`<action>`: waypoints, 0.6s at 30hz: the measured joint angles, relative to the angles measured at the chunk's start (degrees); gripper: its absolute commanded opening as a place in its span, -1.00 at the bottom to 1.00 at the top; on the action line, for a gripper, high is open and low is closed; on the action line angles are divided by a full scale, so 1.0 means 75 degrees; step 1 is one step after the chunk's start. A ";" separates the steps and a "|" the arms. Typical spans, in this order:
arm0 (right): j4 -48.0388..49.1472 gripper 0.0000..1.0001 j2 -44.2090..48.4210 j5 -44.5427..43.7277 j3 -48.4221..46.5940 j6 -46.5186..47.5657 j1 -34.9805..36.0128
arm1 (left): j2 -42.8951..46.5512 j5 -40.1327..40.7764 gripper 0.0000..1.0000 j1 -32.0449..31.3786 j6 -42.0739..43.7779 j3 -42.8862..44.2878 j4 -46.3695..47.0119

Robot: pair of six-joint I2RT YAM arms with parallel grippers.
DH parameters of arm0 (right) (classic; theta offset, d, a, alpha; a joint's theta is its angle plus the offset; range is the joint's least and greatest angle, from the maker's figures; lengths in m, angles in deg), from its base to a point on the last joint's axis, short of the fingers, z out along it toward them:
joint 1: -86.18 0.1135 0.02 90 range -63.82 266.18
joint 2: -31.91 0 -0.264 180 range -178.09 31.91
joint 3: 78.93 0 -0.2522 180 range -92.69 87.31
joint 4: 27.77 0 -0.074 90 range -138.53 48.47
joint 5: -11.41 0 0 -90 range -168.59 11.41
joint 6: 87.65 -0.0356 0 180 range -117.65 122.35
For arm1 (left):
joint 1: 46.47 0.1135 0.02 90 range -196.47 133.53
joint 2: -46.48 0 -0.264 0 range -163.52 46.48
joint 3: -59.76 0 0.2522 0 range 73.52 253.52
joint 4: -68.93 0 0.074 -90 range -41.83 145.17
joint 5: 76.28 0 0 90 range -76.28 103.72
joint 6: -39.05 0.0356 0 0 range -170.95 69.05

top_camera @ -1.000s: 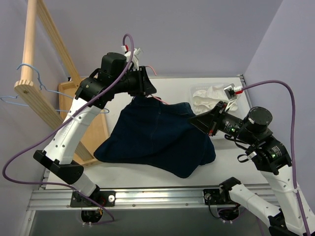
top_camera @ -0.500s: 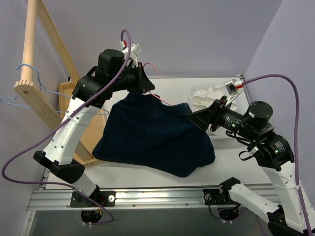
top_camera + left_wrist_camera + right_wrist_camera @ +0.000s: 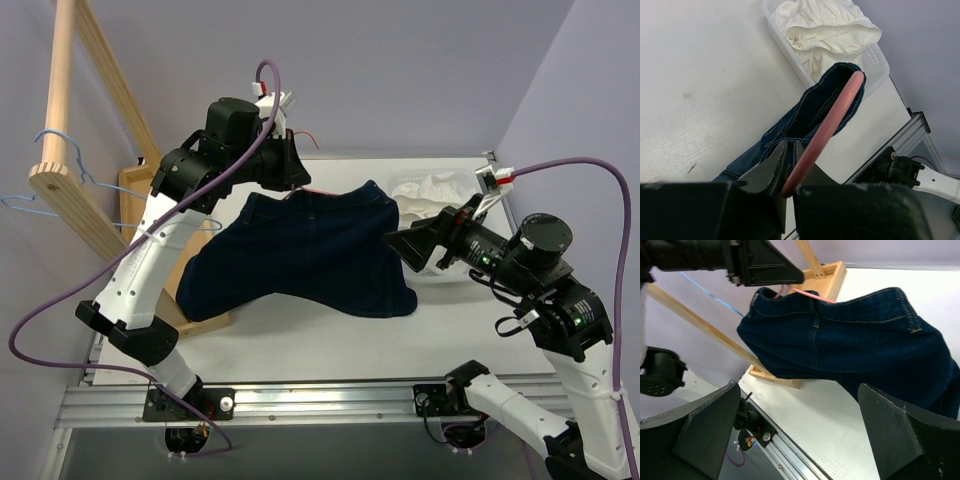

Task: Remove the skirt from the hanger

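The white cloth [image 3: 432, 189] lies crumpled in a white basket [image 3: 398, 184] at the back right, also in the left wrist view. The light-blue hanger [image 3: 47, 137] hangs bare on the wooden rod at the left. My left gripper [image 3: 293, 180] [image 3: 790, 150] is shut on a thin pink hanger [image 3: 827, 125] that carries a dark denim garment [image 3: 310, 250], lifted above the table. My right gripper [image 3: 397, 241] [image 3: 799, 390] is open and holds nothing, just right of the denim's hem [image 3: 850, 345].
A wooden rack [image 3: 60, 100] with a slanted rod stands at the left, its base frame [image 3: 785, 381] on the table under the denim. The basket rim [image 3: 785, 47] sits near the table's far right edge. A metal rail [image 3: 320, 400] runs along the near edge.
My right gripper has opened, let go of the denim and drawn back to the right. The denim now hangs only from the pink hanger, and its hem has swung left and up.
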 measured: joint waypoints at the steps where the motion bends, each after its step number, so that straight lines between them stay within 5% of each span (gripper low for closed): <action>1: -0.0047 1.00 -0.0076 -0.0082 -0.0003 -0.0020 0.0000 | 0.0015 0.0000 -0.95 -0.0006 0.0003 -0.0061 -0.0003; 18: -0.1032 0.86 -0.1539 -0.1600 -0.0379 -0.1460 -0.0035 | 0.0994 -0.0175 -0.95 -0.0149 0.0012 -0.1090 0.0079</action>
